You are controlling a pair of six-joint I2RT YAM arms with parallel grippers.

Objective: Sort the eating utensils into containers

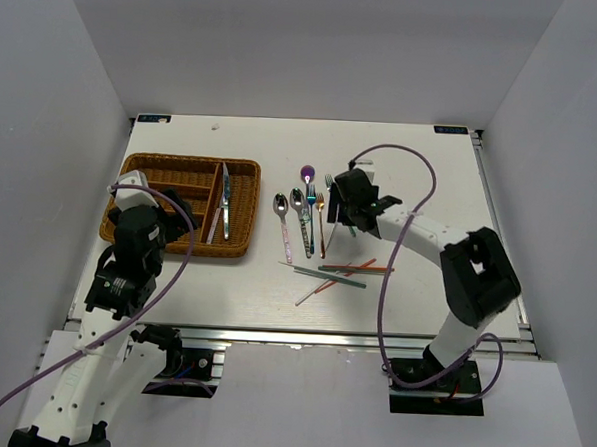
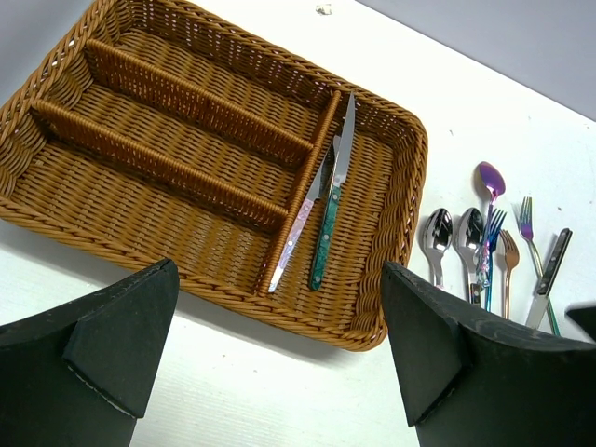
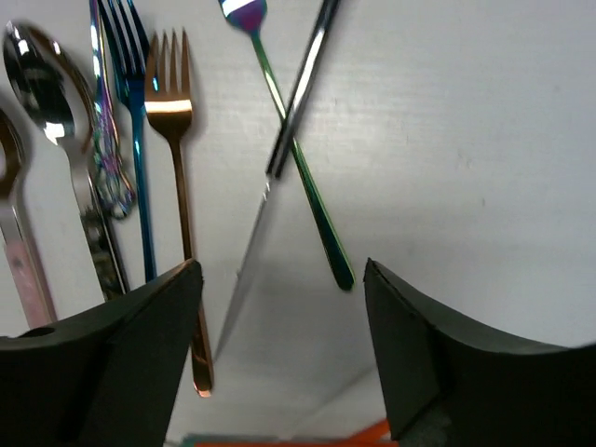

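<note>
Item one: wicker tray [image 2: 402,177], upper left of the left wrist view. Its rightmost compartment holds a teal-handled knife [image 2: 326,223] and a pale-handled knife [image 2: 300,223], side by side.

Item two: on the table [image 1: 441,181], centre of the top view, we count a row with two silver spoons [image 1: 280,205], a purple spoon [image 1: 307,172], a blue fork [image 1: 311,196] and a copper fork [image 1: 320,213]. Crossed chopsticks [image 1: 341,272] lie below them.

Item three: black-handled knife [image 3: 312,56], lying across a green-handled fork [image 3: 318,212] (both flat on the table).

Left gripper [image 2: 279,268]: spread wide, holding nothing. Right gripper [image 3: 281,270]: fingers parted above the knife, gripping nothing.
</note>
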